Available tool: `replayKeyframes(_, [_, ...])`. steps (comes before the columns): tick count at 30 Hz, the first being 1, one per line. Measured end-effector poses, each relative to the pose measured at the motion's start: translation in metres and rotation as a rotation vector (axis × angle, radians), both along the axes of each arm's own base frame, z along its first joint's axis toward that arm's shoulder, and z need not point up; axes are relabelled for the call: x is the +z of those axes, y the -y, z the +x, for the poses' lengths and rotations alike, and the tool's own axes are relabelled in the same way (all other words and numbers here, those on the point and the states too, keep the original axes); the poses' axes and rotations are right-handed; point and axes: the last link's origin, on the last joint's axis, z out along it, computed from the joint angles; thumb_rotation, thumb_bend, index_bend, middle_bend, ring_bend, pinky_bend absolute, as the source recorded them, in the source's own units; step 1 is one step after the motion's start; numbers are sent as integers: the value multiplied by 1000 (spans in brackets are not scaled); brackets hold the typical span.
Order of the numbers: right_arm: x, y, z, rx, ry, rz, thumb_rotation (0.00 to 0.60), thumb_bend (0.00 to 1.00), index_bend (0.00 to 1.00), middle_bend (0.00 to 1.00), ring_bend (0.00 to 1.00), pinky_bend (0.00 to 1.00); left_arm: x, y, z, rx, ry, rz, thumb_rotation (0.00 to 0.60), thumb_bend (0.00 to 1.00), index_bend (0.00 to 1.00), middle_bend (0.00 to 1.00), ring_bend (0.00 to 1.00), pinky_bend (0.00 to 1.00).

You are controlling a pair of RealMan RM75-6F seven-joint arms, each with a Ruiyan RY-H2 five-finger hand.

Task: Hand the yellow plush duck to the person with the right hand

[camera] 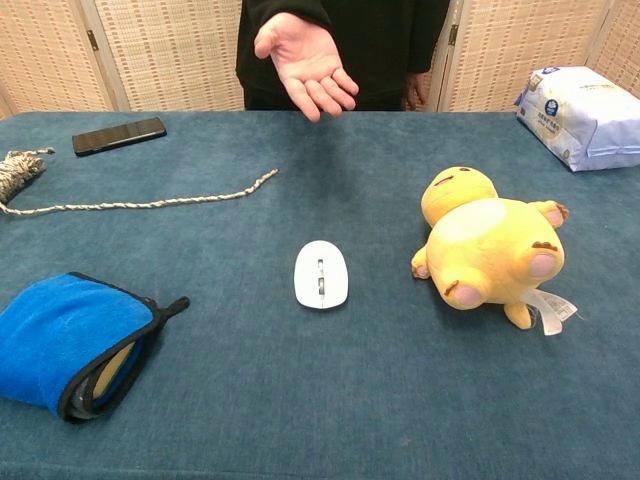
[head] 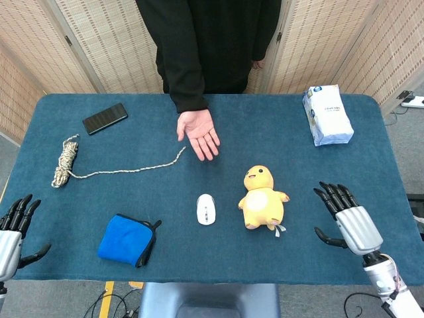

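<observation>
The yellow plush duck (head: 262,199) lies on its back on the blue table, right of centre, and shows large in the chest view (camera: 487,246). My right hand (head: 344,215) hovers to the duck's right, fingers spread, holding nothing. At the near left corner my left hand (head: 13,233) is open and empty as well. The person's open palm (head: 199,132) is held out over the far middle of the table, seen too in the chest view (camera: 308,63). Neither of my hands shows in the chest view.
A white mouse (head: 206,209) lies just left of the duck. A blue pouch (head: 127,240) sits near left, a rope (head: 99,165) and a black phone (head: 105,117) far left, and a white packet (head: 327,114) far right.
</observation>
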Motion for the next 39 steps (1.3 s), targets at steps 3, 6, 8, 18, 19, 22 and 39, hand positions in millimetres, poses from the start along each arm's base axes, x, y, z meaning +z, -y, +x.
replayKeyframes(3, [-11, 6, 9, 7, -15, 95, 600, 222, 0, 0, 0, 0, 1, 1, 1, -5, 8, 3, 600, 240, 0, 50, 58, 260])
replayKeyframes(6, [-26, 15, 20, 27, -40, 190, 600, 206, 0, 0, 0, 0, 3, 3, 2, -14, 13, 12, 600, 240, 0, 50, 58, 260])
replayKeyframes(8, [-39, 23, 28, 45, -52, 239, 600, 202, 0, 0, 0, 0, 4, 4, 2, -16, 20, 11, 600, 240, 0, 50, 58, 260])
replayKeyframes(18, [-91, 56, 37, 32, -77, 291, 600, 242, 0, 0, 0, 0, 12, 9, 1, -28, 52, 23, 600, 240, 0, 50, 59, 260])
replayKeyframes(19, [-94, 59, 35, 28, -87, 287, 600, 272, 0, 0, 0, 0, 13, 10, 0, -29, 52, 21, 600, 240, 0, 50, 59, 260])
replayKeyframes(22, [-101, 66, 33, 24, -106, 266, 600, 363, 20, 74, 61, 139, 13, 10, 0, -30, 53, 21, 600, 240, 0, 50, 59, 260])
replayKeyframes(39, [-79, 75, 50, 148, 113, -17, 600, 561, 562, 621, 673, 852, 11, 10, 0, -26, 43, 16, 600, 240, 0, 50, 60, 260])
